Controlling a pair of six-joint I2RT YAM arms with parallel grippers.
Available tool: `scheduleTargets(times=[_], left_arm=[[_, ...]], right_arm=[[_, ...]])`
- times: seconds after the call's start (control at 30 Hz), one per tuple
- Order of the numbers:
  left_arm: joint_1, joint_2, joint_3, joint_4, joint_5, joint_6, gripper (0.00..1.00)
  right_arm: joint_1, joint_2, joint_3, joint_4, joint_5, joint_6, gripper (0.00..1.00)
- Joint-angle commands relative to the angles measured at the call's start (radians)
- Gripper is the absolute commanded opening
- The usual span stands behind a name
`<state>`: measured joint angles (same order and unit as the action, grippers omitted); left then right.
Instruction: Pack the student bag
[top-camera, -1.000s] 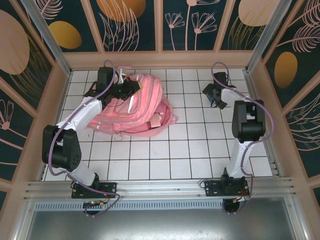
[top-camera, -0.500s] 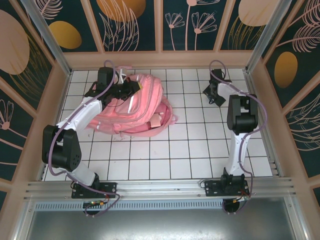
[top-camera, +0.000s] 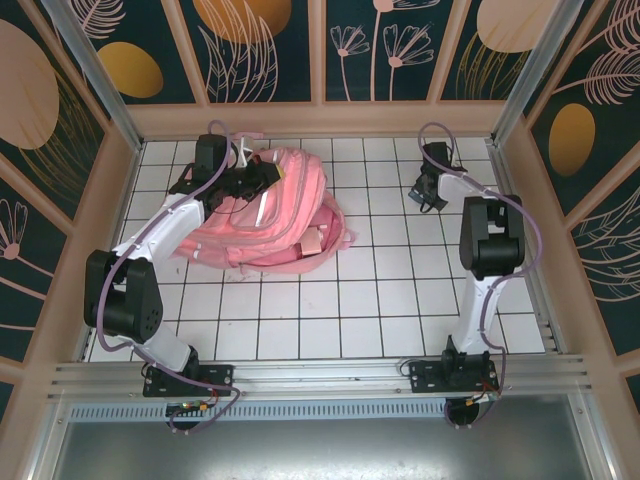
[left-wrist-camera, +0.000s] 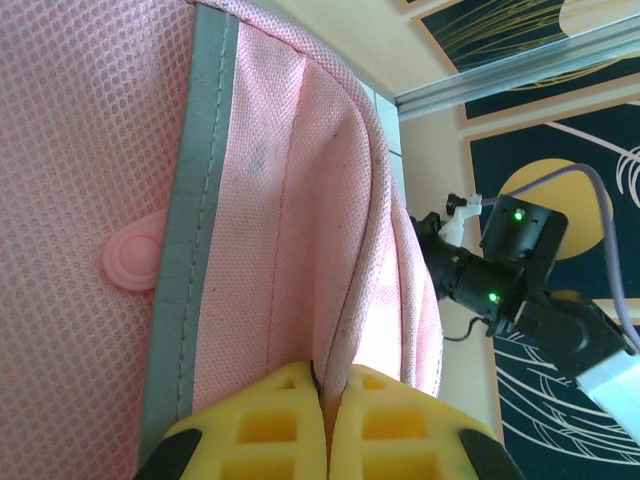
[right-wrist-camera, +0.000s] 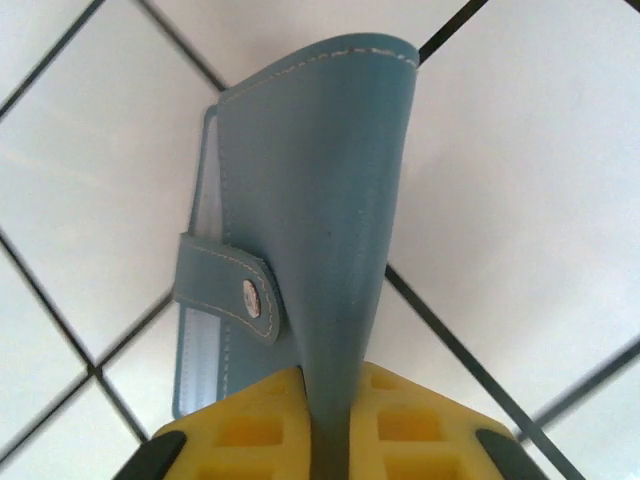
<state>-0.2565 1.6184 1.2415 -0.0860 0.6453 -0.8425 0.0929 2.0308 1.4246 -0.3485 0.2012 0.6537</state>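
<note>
The student bag (top-camera: 270, 215), a big pink backpack, lies slumped on the white tiles at the back left. My left gripper (top-camera: 262, 175) reaches over its top and is shut on a fold of the pink fabric, which runs up between the yellow fingers (left-wrist-camera: 250, 420) of the left gripper (left-wrist-camera: 328, 385). The student bag (left-wrist-camera: 270, 200) shows a grey reflective strip and a pink snap. A slim blue-grey notebook (right-wrist-camera: 300, 200) with a snap strap lies on the tiles at the back right. My right gripper (right-wrist-camera: 335, 385) is shut on its cover, low over the table (top-camera: 428, 195).
Wooden-framed wall panels close in the tiled table (top-camera: 370, 300) at the back and both sides. An aluminium rail (top-camera: 320, 375) runs along the near edge by the arm bases. The right arm's black wrist (left-wrist-camera: 500, 270) shows past the bag.
The right gripper has gone from open to shut on the notebook's cover, and the right arm has shifted slightly. The left gripper and the bag have not moved.
</note>
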Motion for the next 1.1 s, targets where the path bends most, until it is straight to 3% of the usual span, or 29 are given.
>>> scheduleTargets(times=[0.0,0.13,0.27,0.53,0.73,0.93,0.97,1.0,1.03,1.07], left_arm=[[-0.010,-0.019,0.038,0.033,0.024,0.020,0.00],[-0.008,-0.018,0.079,0.025,0.024,0.006,0.00],[-0.009,-0.020,0.130,0.022,0.021,0.000,0.00],[-0.001,-0.001,0.185,0.026,0.031,-0.018,0.00],[0.011,-0.014,0.185,0.026,0.026,-0.023,0.00],[0.016,-0.020,0.177,0.025,0.029,-0.020,0.00],[0.016,-0.020,0.176,0.023,0.028,-0.020,0.00],[0.016,-0.021,0.173,0.024,0.031,-0.021,0.00],[0.016,-0.023,0.171,0.025,0.033,-0.018,0.00],[0.018,-0.023,0.168,0.025,0.033,-0.018,0.00]], right_arm=[[0.033,-0.102,-0.047,-0.032,-0.031,-0.045,0.05],[0.096,-0.215,-0.104,0.023,-0.133,-0.087,0.03],[0.169,-0.293,-0.155,0.126,-0.326,-0.121,0.03],[0.352,-0.299,-0.192,0.324,-0.629,-0.081,0.01],[0.521,-0.236,-0.163,0.364,-0.706,-0.102,0.04],[0.612,-0.173,-0.120,0.271,-0.725,-0.207,0.06],[0.622,-0.165,-0.115,0.255,-0.721,-0.220,0.08],[0.628,-0.158,-0.111,0.239,-0.711,-0.230,0.19],[0.630,-0.155,-0.106,0.223,-0.699,-0.236,0.36],[0.630,-0.157,-0.108,0.218,-0.684,-0.238,0.41]])
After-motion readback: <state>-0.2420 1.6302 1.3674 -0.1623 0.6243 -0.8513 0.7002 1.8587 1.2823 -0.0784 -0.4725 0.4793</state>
